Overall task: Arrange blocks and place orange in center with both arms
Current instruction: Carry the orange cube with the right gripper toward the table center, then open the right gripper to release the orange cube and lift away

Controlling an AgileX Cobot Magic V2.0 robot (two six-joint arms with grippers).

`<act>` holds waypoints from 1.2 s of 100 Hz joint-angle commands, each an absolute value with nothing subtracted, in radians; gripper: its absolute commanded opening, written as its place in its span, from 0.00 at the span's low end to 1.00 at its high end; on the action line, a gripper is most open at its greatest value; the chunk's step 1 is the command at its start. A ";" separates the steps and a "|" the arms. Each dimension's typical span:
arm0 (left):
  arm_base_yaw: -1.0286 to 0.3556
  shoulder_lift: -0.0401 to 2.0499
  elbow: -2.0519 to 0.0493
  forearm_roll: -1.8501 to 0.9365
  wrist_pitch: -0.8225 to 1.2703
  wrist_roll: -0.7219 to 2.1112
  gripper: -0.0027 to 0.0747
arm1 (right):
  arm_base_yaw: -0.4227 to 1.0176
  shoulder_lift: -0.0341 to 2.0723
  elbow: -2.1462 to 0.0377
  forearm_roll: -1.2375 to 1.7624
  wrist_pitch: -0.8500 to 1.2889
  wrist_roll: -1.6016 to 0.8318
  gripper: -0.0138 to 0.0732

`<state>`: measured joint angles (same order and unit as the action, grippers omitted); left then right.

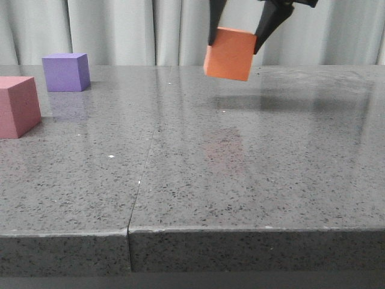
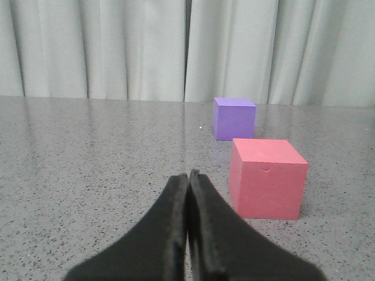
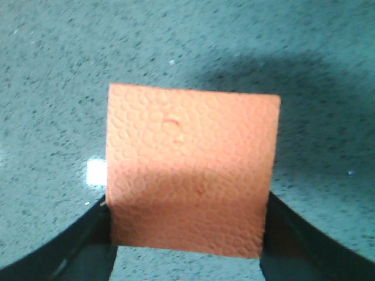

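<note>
Right gripper (image 1: 240,43): closed on the orange cube (image 1: 229,53), one black finger pressed to each side face; the cube is held tilted, clear of the table (image 1: 252,168).
Orange cube, wrist view (image 3: 190,170): seen between the two fingers (image 3: 76,246), pebbled face toward the camera, grey speckled surface below.
Left gripper (image 2: 188,225): fingers shut together, nothing held between them.
Pink cube (image 2: 266,178): rested on the table just ahead of the left gripper, to one side, not touched.
Purple cube (image 2: 234,118): set beyond the pink cube, apart from it.
</note>
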<state>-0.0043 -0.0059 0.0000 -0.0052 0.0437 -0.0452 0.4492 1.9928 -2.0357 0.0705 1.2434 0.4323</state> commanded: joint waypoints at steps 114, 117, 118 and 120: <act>-0.002 -0.035 0.041 -0.011 -0.036 -0.047 0.01 | 0.479 2.065 -2.103 0.163 1.304 0.426 0.86; -0.002 -0.035 0.041 -0.011 -0.036 -0.047 0.01 | 0.479 2.065 -2.107 0.163 1.308 0.426 0.86; -0.002 -0.035 0.041 -0.011 -0.036 -0.047 0.01 | 0.479 2.065 -2.110 0.163 1.308 0.426 0.86; -0.002 -0.035 0.041 -0.011 -0.036 -0.047 0.01 | 0.479 2.064 -2.115 0.163 1.312 0.426 0.86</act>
<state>-0.0043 -0.0059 0.0000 -0.0052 0.0437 -0.0452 0.4818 2.1291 -2.0709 0.1497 1.2441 0.4323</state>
